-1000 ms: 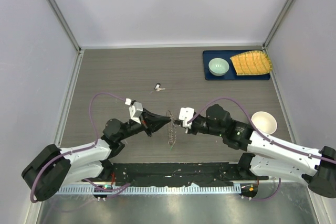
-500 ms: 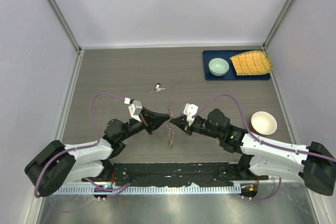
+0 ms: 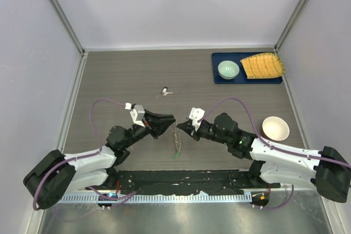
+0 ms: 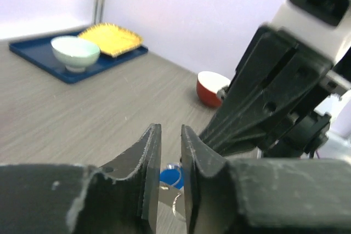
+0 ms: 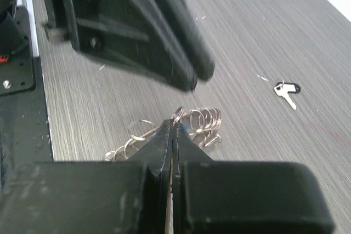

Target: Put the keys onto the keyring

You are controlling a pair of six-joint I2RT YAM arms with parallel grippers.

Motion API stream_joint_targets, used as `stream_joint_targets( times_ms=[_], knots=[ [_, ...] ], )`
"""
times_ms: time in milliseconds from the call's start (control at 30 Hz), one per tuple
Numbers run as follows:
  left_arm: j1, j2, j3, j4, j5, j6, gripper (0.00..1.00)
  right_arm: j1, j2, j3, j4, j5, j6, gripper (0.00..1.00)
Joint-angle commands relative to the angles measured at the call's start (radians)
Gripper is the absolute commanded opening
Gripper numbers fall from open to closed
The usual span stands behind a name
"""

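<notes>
**A:** How are the arms posed?

**B:** Both reach in low from the near edge and meet nose to nose at mid-table. The left gripper (image 3: 170, 119) points right; the right gripper (image 3: 181, 127) points left, just beside it.

**A:** And the jaws?

**B:** The left stands at a narrow slit, and as far as I can tell it clamps nothing. The head of a blue key (image 4: 171, 177) shows low in the gap. The right gripper's fingers are pressed together, pinching the keyring (image 3: 176, 141) at its far end.

**A:** Which way does the ring run?

**B:** From above it is a thin bristly line, seen edge-on. Its long axis runs near to far, from the arm bases up to the fingertips.

**A:** Anything else?

**B:** A loose key (image 3: 165, 91) with a dark head lies flat on the table (image 3: 120, 80). It is farther back and slightly left, with its blade pointing right.
</notes>
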Motion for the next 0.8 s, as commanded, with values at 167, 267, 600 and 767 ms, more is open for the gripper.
stream_joint_targets(
  times_ms=[167,267,600,767],
  knots=[
    [0.004,-0.337,0.084,-0.351,-0.092,0.209,0.39,0.006,-0.053,0.207,-0.376,-0.031,-0.217,0.01],
    [0.006,-0.347,0.087,-0.422,-0.094,0.246,0.42,0.005,-0.038,0.27,-0.5,-0.066,-0.276,0.01],
    [0.012,-0.195,0.096,-0.366,0.213,0.412,0.53,-0.001,0.028,0.48,-0.848,-0.209,-0.418,0.01],
    [0.017,-0.089,0.148,-0.335,0.405,0.404,0.56,-0.001,0.068,0.543,-0.959,-0.21,-0.455,0.01]
  ],
)
